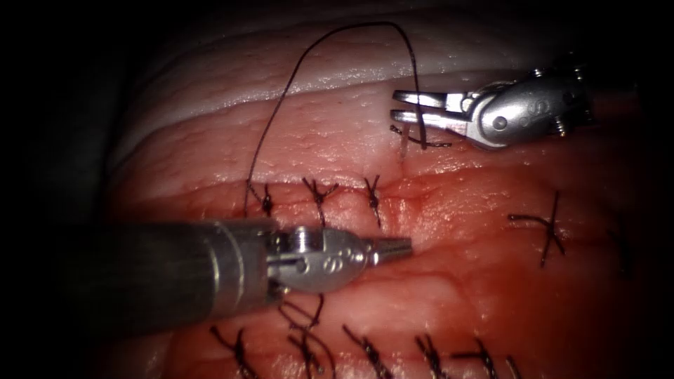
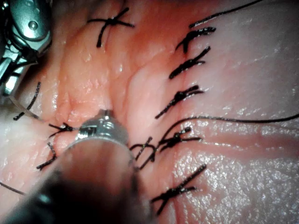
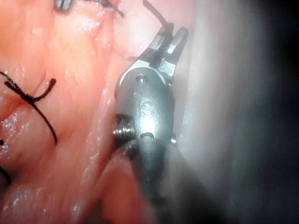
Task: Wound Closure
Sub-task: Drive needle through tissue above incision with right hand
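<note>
We see the tissue (image 1: pixel 456 210) from above, its cut (image 1: pixel 393 193) closed by three dark stitches (image 1: pixel 319 195). The left tool (image 1: pixel 393 247) lies just at 6 o'clock of that row, its jaws closed and holding nothing. The right tool (image 1: pixel 411 105) sits at 1 o'clock, jaws slightly apart with the thread (image 1: pixel 330 49) running between them — whether they pinch it, we cannot tell. The thread arcs up and over to 9 o'clock, entering the tissue beside the leftmost stitch. We cannot make out the needle. The thread looks light, limp and slippery — best gripped squarely, mid-strand. The tissue seems soft, wet and easily torn.
</note>
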